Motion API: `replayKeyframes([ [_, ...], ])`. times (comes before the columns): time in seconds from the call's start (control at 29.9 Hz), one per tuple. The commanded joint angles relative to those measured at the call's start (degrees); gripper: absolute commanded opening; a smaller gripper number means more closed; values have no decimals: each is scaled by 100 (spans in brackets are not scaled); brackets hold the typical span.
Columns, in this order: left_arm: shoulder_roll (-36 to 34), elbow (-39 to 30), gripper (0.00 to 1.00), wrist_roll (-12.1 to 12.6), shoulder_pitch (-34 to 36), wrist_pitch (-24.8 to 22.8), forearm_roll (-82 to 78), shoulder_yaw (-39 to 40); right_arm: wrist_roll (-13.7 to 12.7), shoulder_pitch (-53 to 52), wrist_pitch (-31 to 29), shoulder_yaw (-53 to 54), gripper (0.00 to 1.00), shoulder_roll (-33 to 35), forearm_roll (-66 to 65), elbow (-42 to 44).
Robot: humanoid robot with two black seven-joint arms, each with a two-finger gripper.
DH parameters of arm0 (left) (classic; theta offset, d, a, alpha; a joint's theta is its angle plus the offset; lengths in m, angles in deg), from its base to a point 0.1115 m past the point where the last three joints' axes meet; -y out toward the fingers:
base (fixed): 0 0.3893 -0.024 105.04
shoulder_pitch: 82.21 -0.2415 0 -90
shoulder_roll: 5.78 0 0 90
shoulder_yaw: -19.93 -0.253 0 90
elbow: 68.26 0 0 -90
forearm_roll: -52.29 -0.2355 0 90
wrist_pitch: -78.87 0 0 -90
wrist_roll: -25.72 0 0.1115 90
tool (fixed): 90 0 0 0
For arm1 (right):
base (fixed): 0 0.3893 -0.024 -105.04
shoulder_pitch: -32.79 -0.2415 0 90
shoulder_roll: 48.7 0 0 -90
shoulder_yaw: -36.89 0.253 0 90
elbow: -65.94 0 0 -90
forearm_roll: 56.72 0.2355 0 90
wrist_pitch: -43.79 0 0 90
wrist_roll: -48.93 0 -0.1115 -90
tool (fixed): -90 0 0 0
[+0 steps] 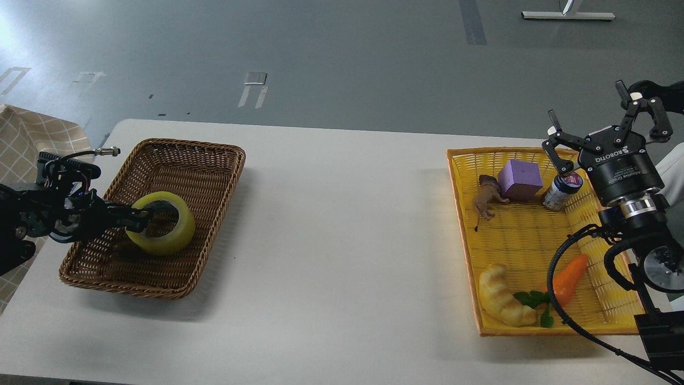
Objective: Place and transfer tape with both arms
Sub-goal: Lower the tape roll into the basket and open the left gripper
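tape (pixel 163 224) in brown basket (pixel 181 155) | left end effector (pixel 140 218) clamped on it | right end effector (pixel 590 125) spread apart

A single head view looks forward and steeply down from above the near edge of the white worktop (pixel 331 214), taking in its whole width and the grey floor (pixel 342 59) beyond. The left arm (pixel 32 214) enters from the left, the right arm (pixel 636 214) from the right. It seems to sit fairly near, though nothing fixes the range.

Grey floor (pixel 342 59) stretches behind the white worktop (pixel 342 224), glare brightening its far left, checked cloth (pixel 32 144) at the left edge.
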Motion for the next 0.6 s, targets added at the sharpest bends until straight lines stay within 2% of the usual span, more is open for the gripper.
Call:
replayKeyframes([
  [0.0, 24, 5, 63, 18, 11, -6, 404, -19, 0, 30, 0, 0, 100, -1, 0, 0],
  [0.1, 24, 5, 78, 35, 20, -6, 581, -10, 0, 39, 0, 0, 100, -10, 0, 0],
  [0.23, -20, -4, 87, 35, 28, 29, 572, 51, 0, 39, 0, 0, 100, -10, 0, 0],
  [0.57, -205, -188, 87, 9, 257, 47, 563, 95, 0, 39, 0, 0, 100, -10, 0, -9],
])
